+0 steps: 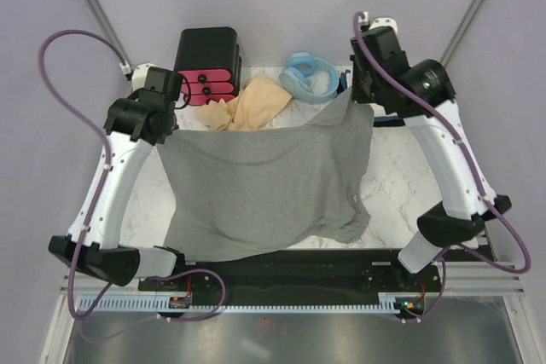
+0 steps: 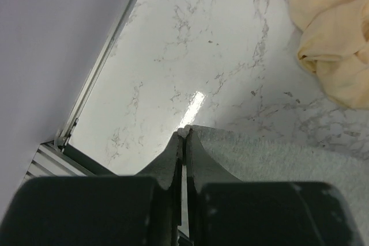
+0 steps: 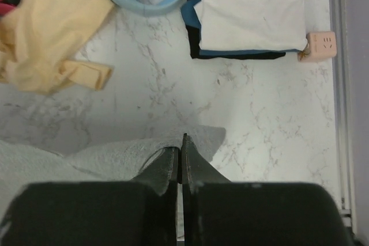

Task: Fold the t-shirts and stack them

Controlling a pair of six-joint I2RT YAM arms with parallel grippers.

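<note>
A large heather-grey t-shirt (image 1: pixel 264 185) hangs spread between my two grippers above the marble table (image 1: pixel 401 168). My left gripper (image 1: pixel 165 130) is shut on its far left corner; the cloth (image 2: pixel 277 159) drapes from the closed tips (image 2: pixel 185 133). My right gripper (image 1: pixel 363 95) is shut on its far right corner, with the cloth (image 3: pixel 104 156) at the tips (image 3: pixel 183 142). A crumpled tan-yellow t-shirt (image 1: pixel 256 101) lies at the back, also in both wrist views (image 2: pixel 334 44) (image 3: pixel 52 38). A folded whitish t-shirt (image 3: pixel 251 7) tops a stack on dark shirts (image 3: pixel 236 54).
A black box with pink drawers (image 1: pixel 207 64) stands at the back left. A light-blue padded ring (image 1: pixel 310 77) lies at the back centre. A small pink block (image 3: pixel 320 46) sits beside the stack. The table's metal edge rail (image 2: pixel 92 84) runs on the left.
</note>
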